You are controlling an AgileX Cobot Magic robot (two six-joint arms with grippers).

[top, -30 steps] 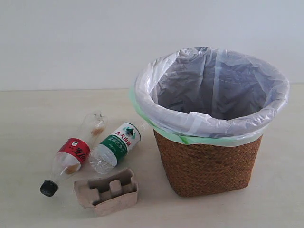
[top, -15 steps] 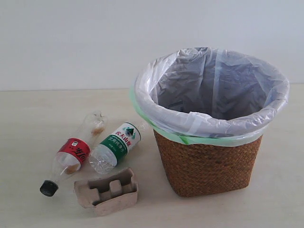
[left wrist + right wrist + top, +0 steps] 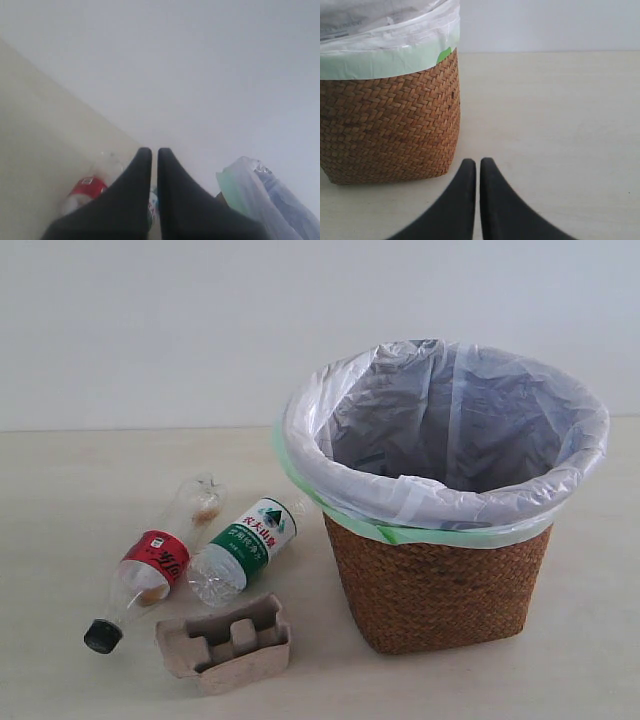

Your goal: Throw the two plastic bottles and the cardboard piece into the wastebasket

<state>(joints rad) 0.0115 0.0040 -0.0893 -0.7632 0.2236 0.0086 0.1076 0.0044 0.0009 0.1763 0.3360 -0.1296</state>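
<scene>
- Closing tight, the left pincer has its two black fingers drawn together with only a hairline slit between them, and nothing is clamped.
- Ahead of its tips and lower down, the red-label bottle lies on its side on the pale table, clear of the fingers.
- Through the slit shows a sliver of the green-and-white-label bottle, also ahead of this pincer. It lies on its side next to the red one, between it and the wastebasket.
- The moulded pulp tray sits hollows-up just beside both bottles (the left pincer's own fingers hide it, so I cannot place it from there).
- The right pincer is likewise pressed together and empty.
- The wicker wastebasket stands upright ahead of that pincer and off to one side, apart from the tips. Its translucent white bag, green at the edge, is folded over the rim.
</scene>
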